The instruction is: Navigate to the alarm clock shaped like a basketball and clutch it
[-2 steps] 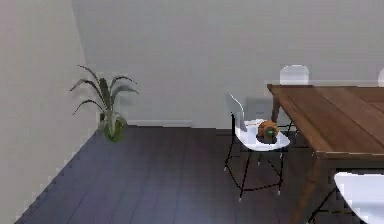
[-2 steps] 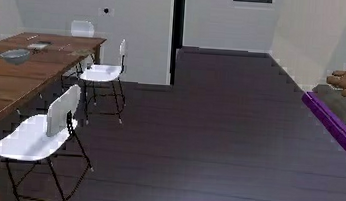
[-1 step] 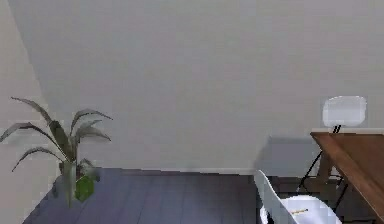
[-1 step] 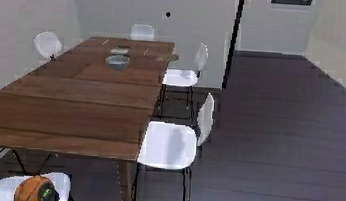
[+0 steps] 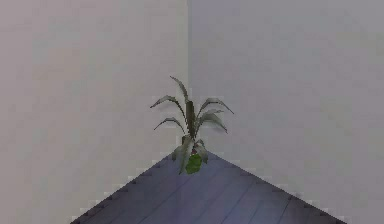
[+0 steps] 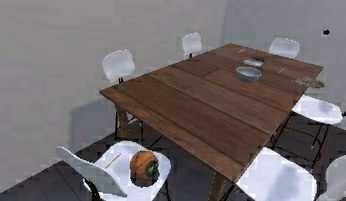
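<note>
The clock (image 6: pixel 145 167) is a round orange ball with dark lines, like a basketball. It sits on the white seat of a chair (image 6: pixel 121 153) at the near corner of the long brown table (image 6: pixel 196 105). It is low in the arm side view, a bit left of the middle. More white chairs stand around the table, and a bowl (image 6: pixel 248 72) sits far down it.

In the forward view there is a plant (image 5: pixel 190 125) in a corner where two walls meet. So the robot faces the corner, and the clock lies out to the side where the arm reaches.

I cannot tell how the claw is right now, or just where it is. My guess is that the clock will lie out from the claw and a little toward the arm side view's left. The robot may need to roll a bit so the arm lines up, then reach out low over the seat.

The clock is round, so it has no long side. The claw can take it from any way. The chair back and the table edge are close by and could get bumped.
</note>
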Robot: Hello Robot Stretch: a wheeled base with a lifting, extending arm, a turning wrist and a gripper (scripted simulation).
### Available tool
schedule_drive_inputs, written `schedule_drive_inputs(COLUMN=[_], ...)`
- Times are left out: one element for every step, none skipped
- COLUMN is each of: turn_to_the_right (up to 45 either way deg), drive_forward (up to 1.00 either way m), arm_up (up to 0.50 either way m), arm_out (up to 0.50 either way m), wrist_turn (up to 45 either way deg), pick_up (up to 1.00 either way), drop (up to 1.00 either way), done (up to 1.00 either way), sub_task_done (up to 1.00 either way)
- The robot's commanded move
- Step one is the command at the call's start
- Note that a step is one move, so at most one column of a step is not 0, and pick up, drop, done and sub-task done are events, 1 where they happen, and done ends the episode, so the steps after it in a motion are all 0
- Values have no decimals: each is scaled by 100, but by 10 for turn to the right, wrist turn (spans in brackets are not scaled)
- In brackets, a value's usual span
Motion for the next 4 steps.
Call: schedule_drive_inputs(turn_to_the_right=[0, 0, 0, 0], drive_forward=[0, 0, 0, 0], arm_up=[50, 14, 0, 0], arm_out=[0, 0, 36, 0], wrist_turn=[0, 0, 0, 450], pick_up=[0, 0, 0, 0], drop=[0, 0, 0, 0], done=[0, 0, 0, 0], sub_task_done=[0, 0, 0, 0])
